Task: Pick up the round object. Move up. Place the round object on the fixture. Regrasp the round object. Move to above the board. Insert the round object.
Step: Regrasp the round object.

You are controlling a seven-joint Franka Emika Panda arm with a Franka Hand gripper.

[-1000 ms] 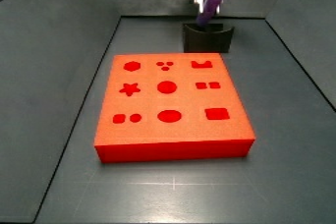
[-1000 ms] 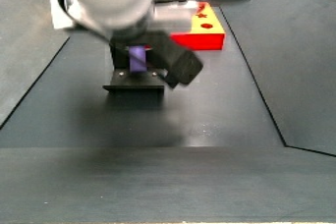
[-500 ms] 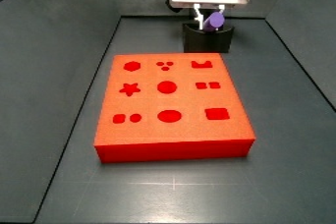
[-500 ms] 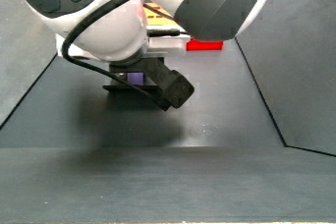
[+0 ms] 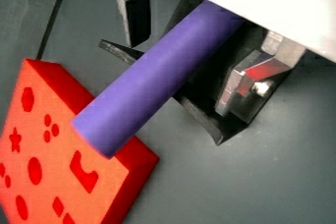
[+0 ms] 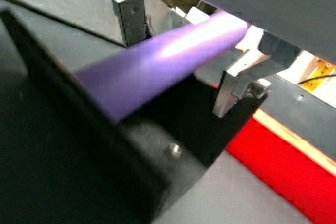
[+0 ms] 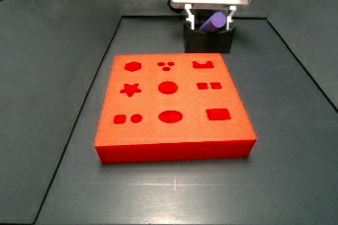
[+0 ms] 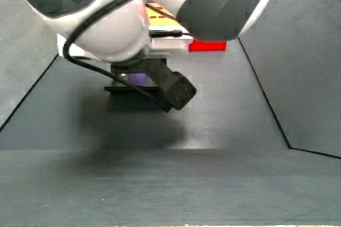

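Note:
The round object, a purple peg [image 5: 157,85], lies along the curved notch of the dark fixture [image 5: 217,120]; both also show in a wrist view as the peg [image 6: 157,66] and the fixture [image 6: 118,159]. My gripper [image 5: 191,56] straddles the peg with its fingers [image 5: 247,79] standing apart from it on both sides, so it is open. In a side view the gripper [image 7: 211,19] sits low over the fixture [image 7: 209,41] at the far end of the floor, with the peg [image 7: 215,18] between the fingers. The red board [image 7: 172,106] lies in front of it.
The board also shows beside the fixture in both wrist views [image 5: 39,140] [image 6: 296,159]. In a side view the arm's bulky body [image 8: 120,12] hides most of the red board; the dark floor has raised sloping edges on both sides.
The gripper came down onto the fixture with the peg, which went from standing tilted to lying in the notch. The fingers now stand wider apart than half a second ago.

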